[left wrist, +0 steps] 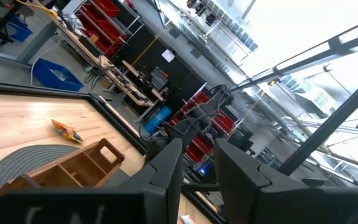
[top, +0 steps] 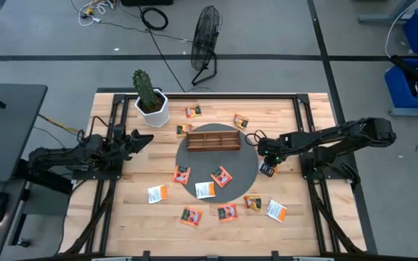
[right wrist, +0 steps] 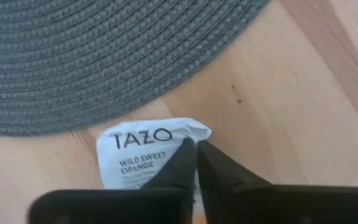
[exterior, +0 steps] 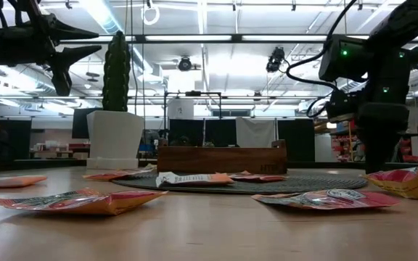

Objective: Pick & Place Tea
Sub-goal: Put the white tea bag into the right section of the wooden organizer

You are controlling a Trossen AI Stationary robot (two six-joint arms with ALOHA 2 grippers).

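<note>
Right wrist view: right gripper (right wrist: pixel 196 149) jaws clenched on a white tea sachet (right wrist: pixel 138 155) beside the grey mat (right wrist: pixel 104 56).

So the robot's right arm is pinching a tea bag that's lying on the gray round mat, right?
Not quite. The right gripper is pinching a tea bag, jaws shut on its edge, but the bag lies on the bare wooden table, just off the gray round mat. The right wrist view shows it.
</note>
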